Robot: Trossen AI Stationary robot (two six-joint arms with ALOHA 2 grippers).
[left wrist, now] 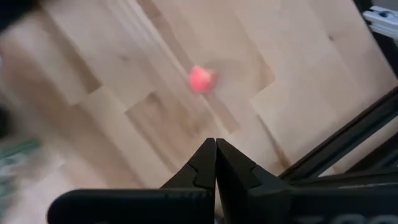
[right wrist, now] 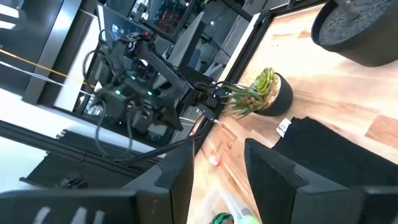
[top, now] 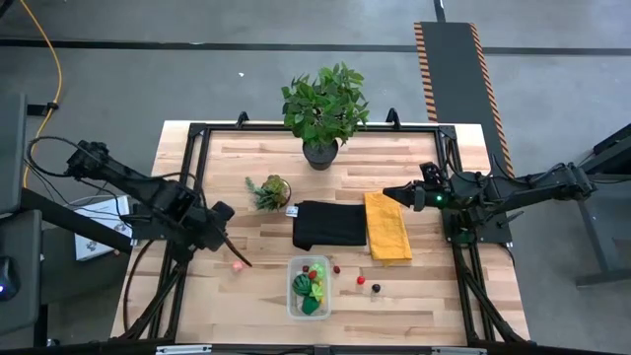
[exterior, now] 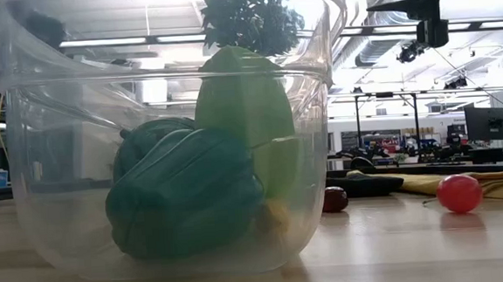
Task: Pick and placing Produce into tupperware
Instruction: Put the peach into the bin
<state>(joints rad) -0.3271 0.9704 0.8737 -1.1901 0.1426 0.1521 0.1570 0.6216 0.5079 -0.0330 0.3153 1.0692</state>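
In the low view the clear, rounded-corner plastic tupperware point(exterior: 168, 133) fills most of the frame and is cut off at the top edge. Seen through its wall, a yellow piece point(exterior: 276, 216) shows only as a smear behind the dark green ribbed toy vegetable point(exterior: 185, 193). The small pink toy fruit point(left wrist: 201, 79) is a blurred blob in the left wrist view (its kind cannot be told). The folded black cloth point(right wrist: 339, 149) runs off the right wrist view's edge.
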